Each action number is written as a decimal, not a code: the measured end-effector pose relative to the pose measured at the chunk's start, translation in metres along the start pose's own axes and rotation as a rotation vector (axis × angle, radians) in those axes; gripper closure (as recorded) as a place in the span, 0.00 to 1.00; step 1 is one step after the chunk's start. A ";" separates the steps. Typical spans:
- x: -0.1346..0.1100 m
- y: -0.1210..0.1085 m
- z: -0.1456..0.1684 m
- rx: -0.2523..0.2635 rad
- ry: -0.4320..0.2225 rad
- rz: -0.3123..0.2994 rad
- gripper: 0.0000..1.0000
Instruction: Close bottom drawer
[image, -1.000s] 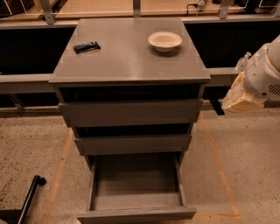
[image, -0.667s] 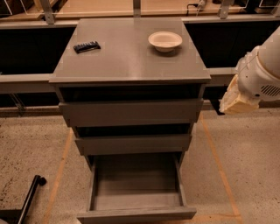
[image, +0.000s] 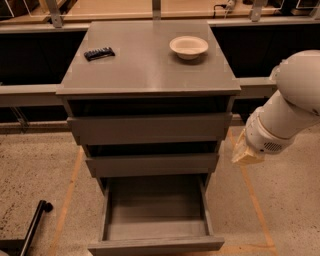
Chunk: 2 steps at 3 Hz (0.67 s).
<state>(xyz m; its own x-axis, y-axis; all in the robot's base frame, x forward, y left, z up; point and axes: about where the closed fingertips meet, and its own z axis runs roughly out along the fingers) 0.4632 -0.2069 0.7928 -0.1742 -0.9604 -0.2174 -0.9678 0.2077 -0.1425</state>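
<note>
Three drawers we count in the one grey cabinet (image: 150, 75), and all three stand out from its body. The bottom drawer (image: 156, 244) is pulled far out toward the camera, so that we see its grey box interior from above. It lies below the gripper (image: 246, 150) and to its left in the view, apart from it. The middle drawer (image: 152, 164) and the top drawer (image: 150, 128) each stand out a little, with a dark gap above each front. The middle one is at about the gripper's height and the top one slightly above it, both to its left.

One white robot arm (image: 290, 107) comes in from the right edge, and its one tan-coloured gripper hangs just beside the cabinet's right side, touching nothing that we can see. Whether it is released or clenched we cannot tell.

On the worktop, well above the gripper and to its left, we count two things: one pale bowl (image: 188, 47) and, farther left, one small black ribbed object (image: 99, 53). One black pole (image: 35, 225) lies on the speckled floor at the far lower left.
</note>
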 end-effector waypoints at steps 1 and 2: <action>0.000 0.000 0.000 0.001 0.002 0.001 1.00; 0.007 0.014 0.038 -0.047 0.009 0.043 1.00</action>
<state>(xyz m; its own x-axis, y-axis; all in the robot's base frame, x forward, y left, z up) 0.4555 -0.2033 0.7525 -0.2173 -0.9523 -0.2140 -0.9667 0.2404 -0.0880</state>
